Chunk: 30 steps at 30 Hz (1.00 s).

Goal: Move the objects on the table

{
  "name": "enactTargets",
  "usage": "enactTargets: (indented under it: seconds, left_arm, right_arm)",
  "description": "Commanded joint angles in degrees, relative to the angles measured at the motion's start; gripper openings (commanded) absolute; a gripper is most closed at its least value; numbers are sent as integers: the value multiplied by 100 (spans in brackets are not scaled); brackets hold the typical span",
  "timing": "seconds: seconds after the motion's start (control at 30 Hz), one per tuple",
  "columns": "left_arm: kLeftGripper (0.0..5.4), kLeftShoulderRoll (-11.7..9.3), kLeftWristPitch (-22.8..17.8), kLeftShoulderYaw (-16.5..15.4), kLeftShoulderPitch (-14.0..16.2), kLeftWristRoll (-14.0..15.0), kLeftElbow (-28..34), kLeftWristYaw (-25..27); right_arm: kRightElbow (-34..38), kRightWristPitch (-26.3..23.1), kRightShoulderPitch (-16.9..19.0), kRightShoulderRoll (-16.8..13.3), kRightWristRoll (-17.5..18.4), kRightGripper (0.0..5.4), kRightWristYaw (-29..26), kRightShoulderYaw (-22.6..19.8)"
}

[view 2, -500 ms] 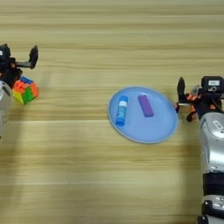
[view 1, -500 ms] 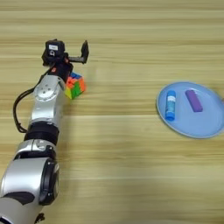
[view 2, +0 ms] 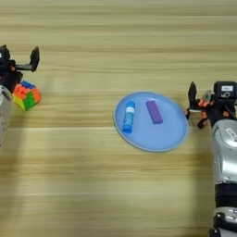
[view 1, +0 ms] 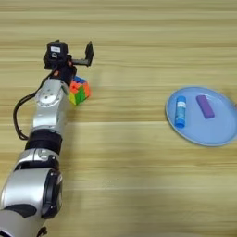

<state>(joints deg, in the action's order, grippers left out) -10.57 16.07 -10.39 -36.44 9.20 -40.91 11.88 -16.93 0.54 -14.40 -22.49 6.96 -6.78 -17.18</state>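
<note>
We see the left gripper at the far left of the table, fingers spread wide and holding nothing. One black finger sticks up to the right, the other sits by the camera housing. The puzzle cube lies just below the gripper, right beside the wrist and tilted on the wood; we can't tell if the arm touches it. The right gripper is parked just off the right rim of the plate, apparently not touching it. One finger points up, but we can't tell how far that gripper is open. On the plate, the blue tube lies left with its white end toward the far side. The purple block lies beside it to the right, apart from it.
</note>
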Motion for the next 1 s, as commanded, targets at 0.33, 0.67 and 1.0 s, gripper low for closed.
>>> enactTargets:
  seconds: [0.33,0.67,1.0]
  left_arm:
    - [540,-6,-226,34,190,-39,354,-43]
    - [540,19,-297,42,222,-45,467,-71]
    - [540,29,-314,27,219,-22,473,-54]
  right_arm:
    - [-356,59,136,-234,-274,539,-17,1]
    - [-595,282,235,-330,-483,539,-90,116]
    - [-1013,609,196,-336,-715,539,-192,373]
